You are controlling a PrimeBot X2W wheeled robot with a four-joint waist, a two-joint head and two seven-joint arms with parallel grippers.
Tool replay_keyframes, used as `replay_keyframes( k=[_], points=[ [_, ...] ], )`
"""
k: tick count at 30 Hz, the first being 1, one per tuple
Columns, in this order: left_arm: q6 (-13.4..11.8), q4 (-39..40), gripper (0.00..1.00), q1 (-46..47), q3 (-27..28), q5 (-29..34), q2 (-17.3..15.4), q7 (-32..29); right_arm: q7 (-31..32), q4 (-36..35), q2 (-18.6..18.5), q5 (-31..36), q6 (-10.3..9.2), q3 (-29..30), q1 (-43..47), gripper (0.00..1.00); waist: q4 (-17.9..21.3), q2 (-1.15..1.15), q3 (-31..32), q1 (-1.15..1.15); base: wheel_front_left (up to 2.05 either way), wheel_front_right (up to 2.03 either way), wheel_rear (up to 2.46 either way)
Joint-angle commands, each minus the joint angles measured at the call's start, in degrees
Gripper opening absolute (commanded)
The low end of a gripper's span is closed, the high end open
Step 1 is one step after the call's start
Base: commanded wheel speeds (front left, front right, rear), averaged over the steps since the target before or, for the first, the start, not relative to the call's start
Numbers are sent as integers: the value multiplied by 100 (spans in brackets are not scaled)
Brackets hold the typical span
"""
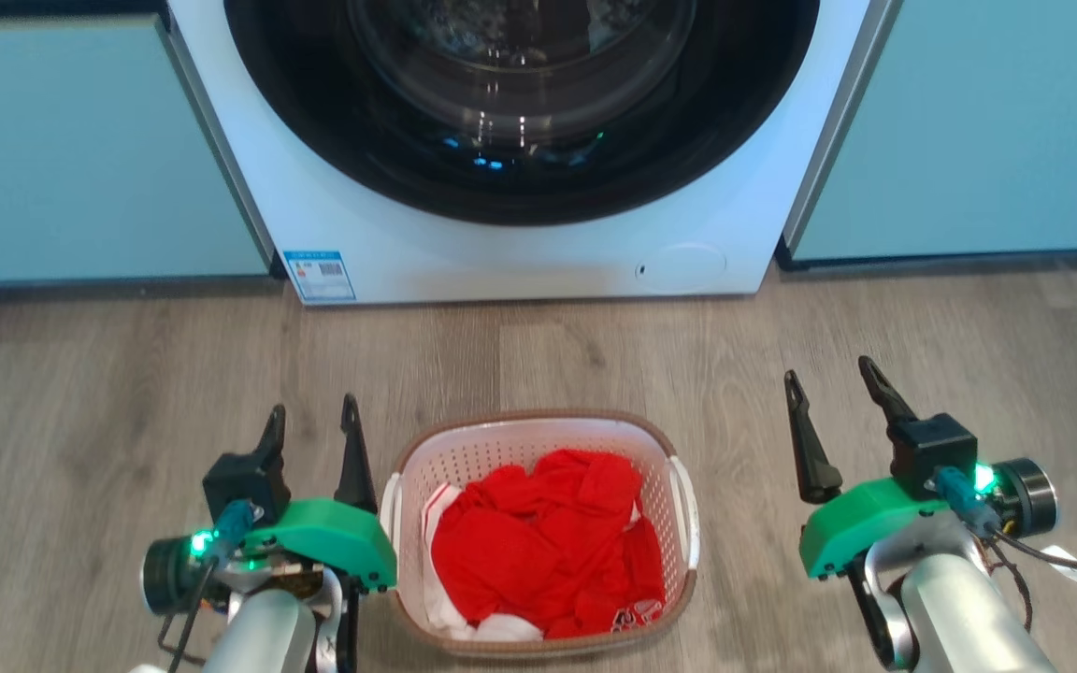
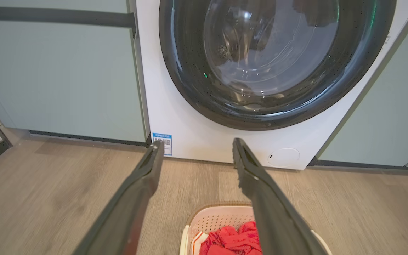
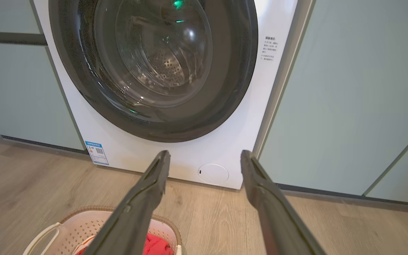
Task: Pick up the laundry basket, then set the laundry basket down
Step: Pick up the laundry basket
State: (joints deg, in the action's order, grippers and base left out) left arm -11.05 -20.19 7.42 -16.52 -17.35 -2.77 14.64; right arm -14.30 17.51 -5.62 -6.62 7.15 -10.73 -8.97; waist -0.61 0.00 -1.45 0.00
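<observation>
The laundry basket (image 1: 538, 435) stands on the wood floor in front of the washing machine, white with perforated walls and a brown rim, holding red and white clothes. Its far rim (image 2: 218, 207) peeks in at the bottom of the left wrist view, and its left handle and rim (image 3: 83, 217) show at the bottom left of the right wrist view. My left gripper (image 1: 312, 419) hangs just left of the basket, open and holding nothing. My right gripper (image 1: 833, 379) floats well to the basket's right, open too, nothing between its fingers.
A white front-loading washing machine (image 1: 538, 252) with a dark round door stands straight ahead, flanked by pale green cabinet fronts (image 1: 80, 150). Bare wood floor (image 1: 127, 374) lies on both sides of the basket. A cable trails from my right wrist (image 1: 1062, 559).
</observation>
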Motion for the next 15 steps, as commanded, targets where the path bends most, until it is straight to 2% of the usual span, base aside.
replay_keyframes(
  k=[1,15],
  points=[
    [33,-3,100,298,129,-67,-11,36,-70,-52,-69,-43,34,-140,-255,100,3,0,-161,0,0,0,0],
    [166,-1377,100,1276,30,-420,-11,36,-70,894,-217,-299,34,-614,-1152,100,-34,0,-1608,0,0,0,0]
  ],
)
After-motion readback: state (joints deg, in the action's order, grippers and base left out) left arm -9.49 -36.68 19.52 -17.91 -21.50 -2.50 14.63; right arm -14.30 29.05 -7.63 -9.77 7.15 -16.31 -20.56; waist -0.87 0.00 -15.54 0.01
